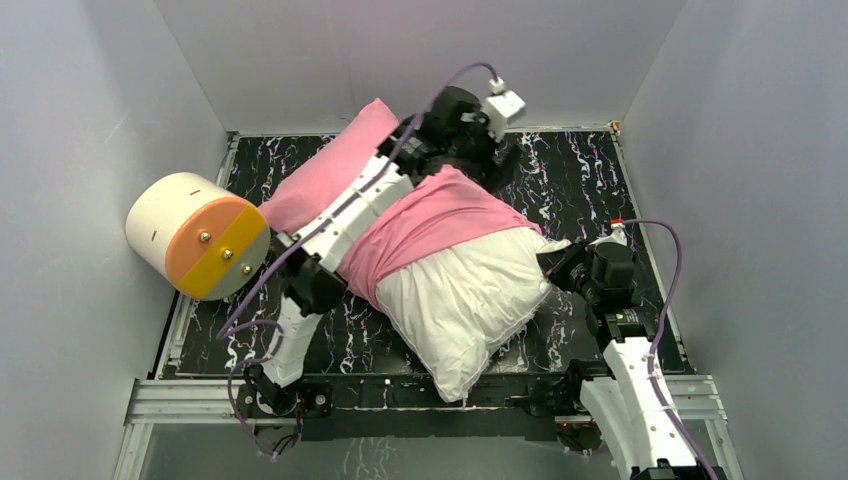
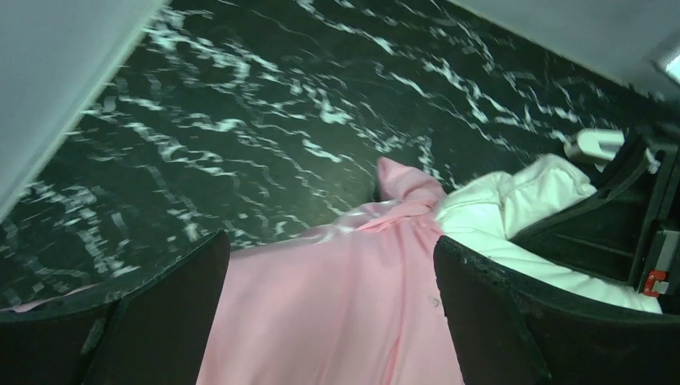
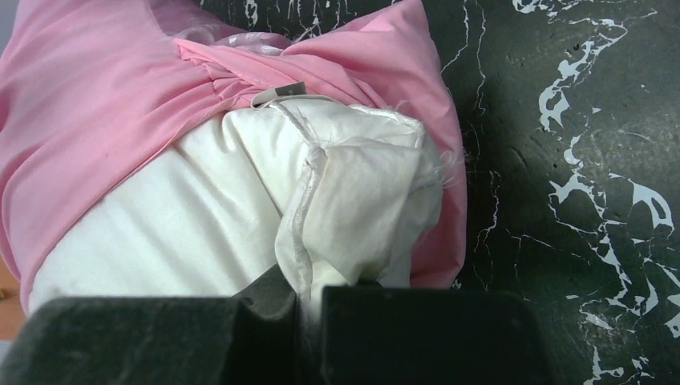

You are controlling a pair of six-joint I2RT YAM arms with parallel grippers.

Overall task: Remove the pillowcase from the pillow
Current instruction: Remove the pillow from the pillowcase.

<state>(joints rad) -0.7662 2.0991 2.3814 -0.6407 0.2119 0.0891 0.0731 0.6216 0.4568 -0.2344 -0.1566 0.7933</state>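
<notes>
**Pink pillowcase point(image 1: 450, 215) half off the pillow point(image 1: 460, 300)**

The pillowcase covers the far half of the white pillow, which lies slantwise on the black marbled worktop point(image 1: 585, 175). The near half is bare. The right gripper point(image 3: 309, 297) is clamped on the pillow's bare corner. The left gripper point(image 2: 333, 289) gapes wide, empty, above pink fabric. Next, it seems, the left must pinch cloth and pull it away.

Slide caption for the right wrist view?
Right gripper shut on a corner of the white pillow, pink pillowcase bunched behind it, on the black marbled table.
</notes>
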